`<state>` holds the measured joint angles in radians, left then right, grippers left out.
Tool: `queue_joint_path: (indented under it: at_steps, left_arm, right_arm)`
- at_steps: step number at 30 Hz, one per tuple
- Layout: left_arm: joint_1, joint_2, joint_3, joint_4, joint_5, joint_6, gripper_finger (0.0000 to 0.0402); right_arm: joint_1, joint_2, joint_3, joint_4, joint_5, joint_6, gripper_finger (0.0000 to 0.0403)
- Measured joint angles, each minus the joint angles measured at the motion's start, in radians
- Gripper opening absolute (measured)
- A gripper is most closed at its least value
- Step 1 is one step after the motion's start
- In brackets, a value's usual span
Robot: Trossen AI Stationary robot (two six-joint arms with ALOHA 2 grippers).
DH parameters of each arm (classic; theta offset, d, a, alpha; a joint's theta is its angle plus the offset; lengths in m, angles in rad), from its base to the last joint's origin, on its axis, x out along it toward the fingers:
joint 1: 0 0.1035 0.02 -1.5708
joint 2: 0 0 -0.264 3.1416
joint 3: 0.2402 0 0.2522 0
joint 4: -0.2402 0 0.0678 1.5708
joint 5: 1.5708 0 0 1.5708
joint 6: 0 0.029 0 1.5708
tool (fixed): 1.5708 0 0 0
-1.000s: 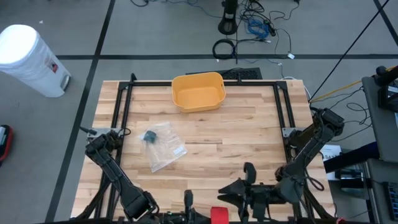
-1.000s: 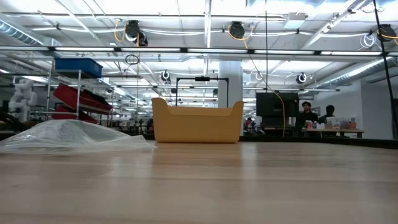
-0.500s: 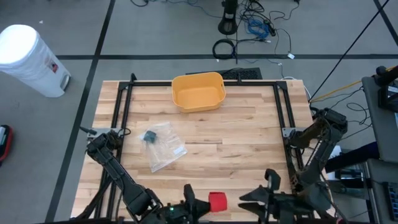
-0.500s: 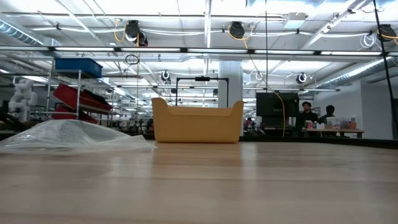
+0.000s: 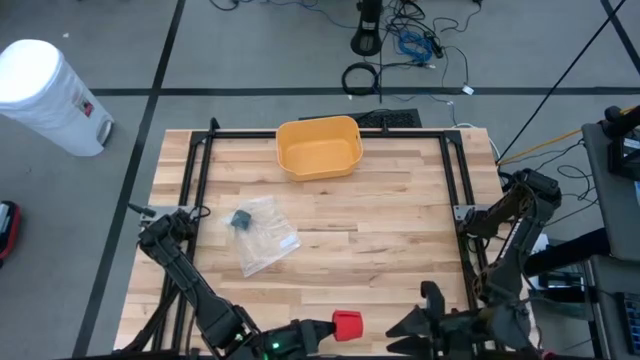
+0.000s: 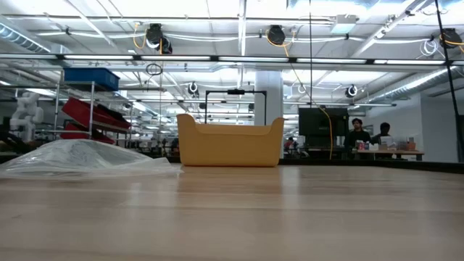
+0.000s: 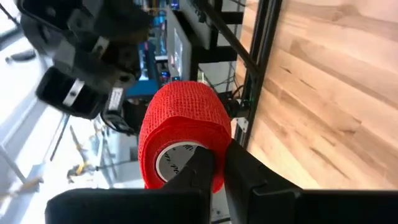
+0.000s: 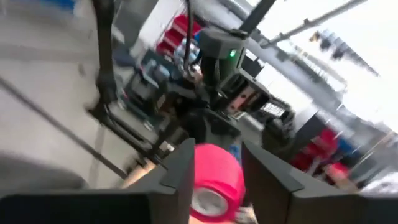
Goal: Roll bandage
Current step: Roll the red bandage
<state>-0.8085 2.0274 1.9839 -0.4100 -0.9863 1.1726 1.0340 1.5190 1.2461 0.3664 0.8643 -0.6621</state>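
Note:
A red bandage roll (image 5: 346, 324) with a white core hangs above the table's near edge, and my left gripper (image 5: 322, 328) is shut on it from the left. In the left wrist view the roll (image 7: 183, 127) fills the middle of the picture. My right gripper (image 5: 408, 316) stands open just right of the roll, pointing at it. In the right wrist view its two fingers frame the roll (image 8: 214, 177), which sits a little beyond them, untouched. No loose bandage tail shows. My left gripper (image 7: 217, 158) grips the roll's wall (image 7: 219, 177) at one open end. One finger (image 7: 200, 167) lies over the white core's mouth and the other (image 7: 249, 177) outside on the red wrap. The fingers come about level from the table's left. The roll is lifted clear.
A yellow bin (image 5: 318, 148) stands at the table's far middle, also seen in the low view (image 6: 230, 142). A clear plastic bag (image 5: 262, 235) with a dark object lies left of centre (image 6: 80, 158). Black frame rails (image 5: 195, 170) run along the table's sides.
My left gripper has rolled its wrist and turned the red roll about, bringing it a little toward the far edge and fully into the high view. My right gripper has drawn off toward the table's right edge, away from the roll.

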Motion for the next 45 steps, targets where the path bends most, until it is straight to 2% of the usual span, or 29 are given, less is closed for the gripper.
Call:
queue_joint_path:
  at_steps: [5, 9, 12, 18, 21, 24, 27, 34, 45]
  left_arm:
    - [-0.006, 0.0, 0.0, 0.0, 0.001, 0.022, 0.0022]
    - [-0.005, 0.0, 0.0, 0.0, 0.001, 0.022, 0.0022]
    - [-0.005, 0.0, 0.0, 0.0, 0.0, 0.023, 0.0022]
    - [-0.013, 0.0, 0.0, 0.0, -0.063, 0.166, 0.0022]
    - [-0.019, 0.0, 0.0, 0.0, -0.116, 0.251, 0.0022]
    - [-0.023, 0.0, 0.0, 0.001, -0.15, 0.381, 0.0022]
    - [-0.028, 0.0, 0.0, 0.001, -0.145, 0.483, 0.0022]
    - [-0.032, 0.0, 0.0, 0.008, -0.142, 0.566, 0.0022]
    - [-0.034, 0.0, 0.0, 0.036, -0.152, 0.59, 0.0022]
  right_arm:
    - [-0.013, 0.028, 0.0, -0.048, 0.046, -0.232, 0.016]
    - [-0.036, 0.049, 0.0, -0.039, 0.052, -0.307, 0.0174]
    - [-0.051, 0.064, 0.0, -0.021, 0.058, -0.303, 0.0175]
    - [-0.064, 0.062, 0.0, 0.106, 0.064, -0.076, 0.0166]
    - [-0.061, 0.056, 0.0, 0.1, 0.061, 0.106, 0.0165]
    - [-0.068, 0.056, 0.0, 0.06, 0.013, 0.261, 0.0165]
    - [-0.086, 0.056, 0.0, 0.055, -0.053, 0.318, 0.0165]
    - [-0.12, 0.056, 0.0, -0.03, -0.057, 0.484, 0.0165]
    - [-0.154, 0.056, 0.0, -0.071, -0.082, 0.572, 0.0165]
